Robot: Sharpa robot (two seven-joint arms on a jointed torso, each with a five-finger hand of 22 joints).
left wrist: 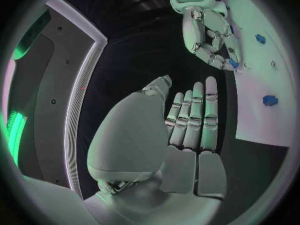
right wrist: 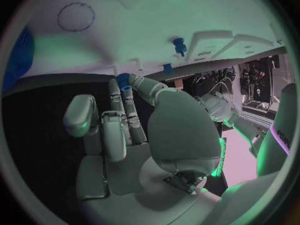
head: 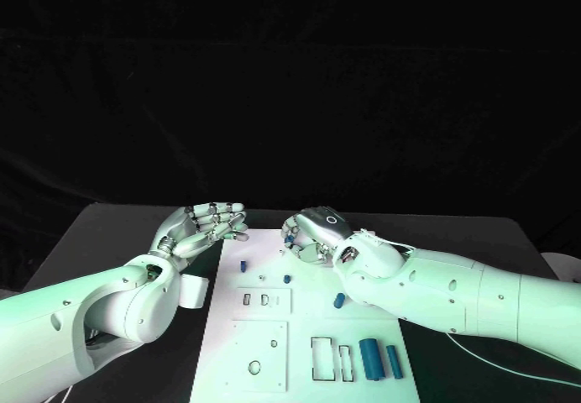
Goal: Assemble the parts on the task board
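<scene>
Right hand (head: 317, 233) hovers over the task board's (head: 273, 332) far edge, fingertips pinching a small blue part (right wrist: 122, 79). Left hand (head: 203, 227) hangs beside the board's far left corner over bare black table (head: 115, 231), fingers straight, together, holding nothing. Other blue parts (head: 377, 359) lie near the board's right edge.

Dim greenish light falls from above against a black backdrop; both wrist views bend strongly toward their rims.
</scene>
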